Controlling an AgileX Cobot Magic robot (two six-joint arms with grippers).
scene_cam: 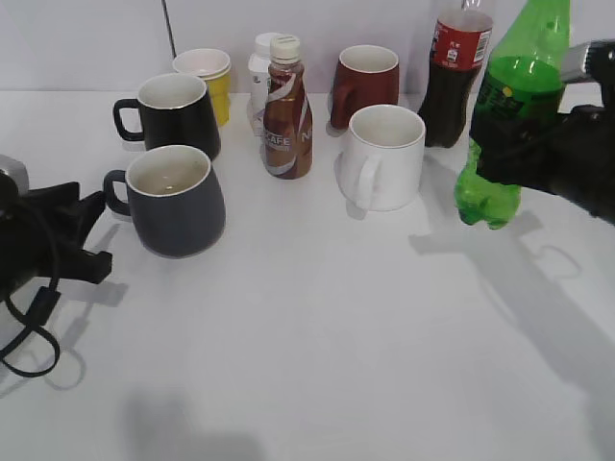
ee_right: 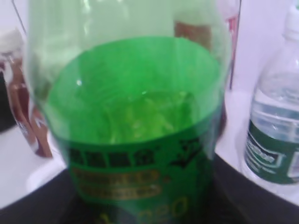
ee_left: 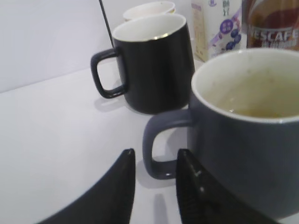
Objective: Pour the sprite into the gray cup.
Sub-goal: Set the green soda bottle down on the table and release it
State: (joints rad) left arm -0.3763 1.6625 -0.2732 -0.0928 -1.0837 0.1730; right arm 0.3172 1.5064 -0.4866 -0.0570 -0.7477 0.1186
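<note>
The sprite (scene_cam: 509, 86) is a green bottle with a green-and-yellow label, held off the table at the right, tilted a little. My right gripper (scene_cam: 524, 144) is shut on its middle. The bottle fills the right wrist view (ee_right: 135, 130), with liquid visible inside. The gray cup (scene_cam: 178, 202) stands at the left with its handle pointing left and a little liquid inside. My left gripper (ee_left: 155, 163) is open, its fingertips short of the gray cup's handle (ee_left: 156, 149). In the exterior view it shows at the left edge (scene_cam: 72, 226).
A black mug (scene_cam: 178, 115), yellow cup (scene_cam: 207, 77), milk bottle (scene_cam: 261, 82), Nescafe bottle (scene_cam: 286, 110), dark red mug (scene_cam: 365, 84), white mug (scene_cam: 384, 154) and cola bottle (scene_cam: 454, 72) stand behind. A water bottle (ee_right: 273, 126) shows at the right.
</note>
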